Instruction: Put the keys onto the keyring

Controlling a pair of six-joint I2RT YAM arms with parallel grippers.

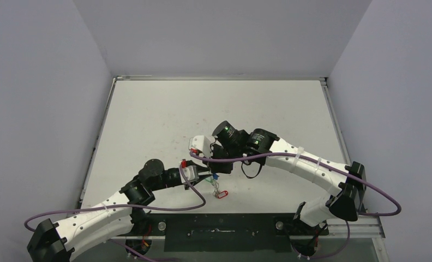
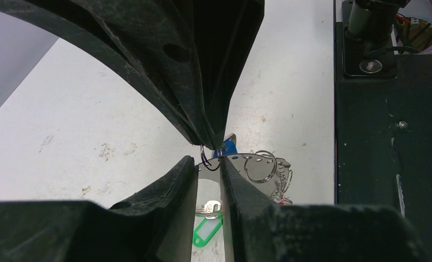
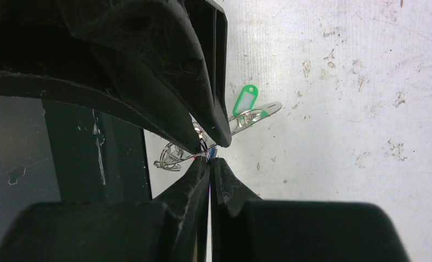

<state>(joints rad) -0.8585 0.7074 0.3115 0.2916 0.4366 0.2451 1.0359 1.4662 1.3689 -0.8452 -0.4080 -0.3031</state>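
Three tagged keys show overhead, near the front of the table. Left wrist: your left gripper straddles the keyring, jaws slightly apart, grip uncertain. Right wrist: right gripper closed at a blue tag, presumably steadying its loop for threading.

Both arms reach inward, tips nearly meeting: right gripper pinched closed, left gripper jaws narrowly apart.

I count: one keyring; three keys by tags: one green tag, one blue tag, one red tag.
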